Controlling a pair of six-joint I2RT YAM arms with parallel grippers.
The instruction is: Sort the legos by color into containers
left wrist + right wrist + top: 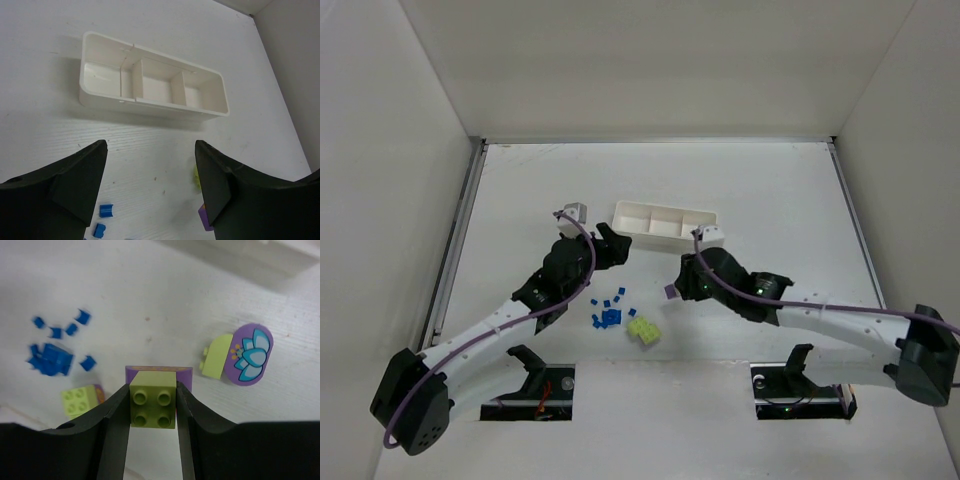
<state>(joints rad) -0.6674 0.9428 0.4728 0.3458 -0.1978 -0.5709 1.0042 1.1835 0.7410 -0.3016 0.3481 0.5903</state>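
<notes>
Yellow-green four-stud plastic lego brick (pixel 152 405) clamped tight in right gripper (pixel 153 387) over white table (pixel 150 290), nr scattered tiny blue bricks (pixel 50 357); left gripper (pixel 150 145) spread wide, facing long white three-compartment plastic tray (pixel 150 107).

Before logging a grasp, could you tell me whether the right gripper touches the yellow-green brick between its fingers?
Touching. In the right wrist view, the right gripper presses both sides of the yellow-green brick, with no gap.
</notes>
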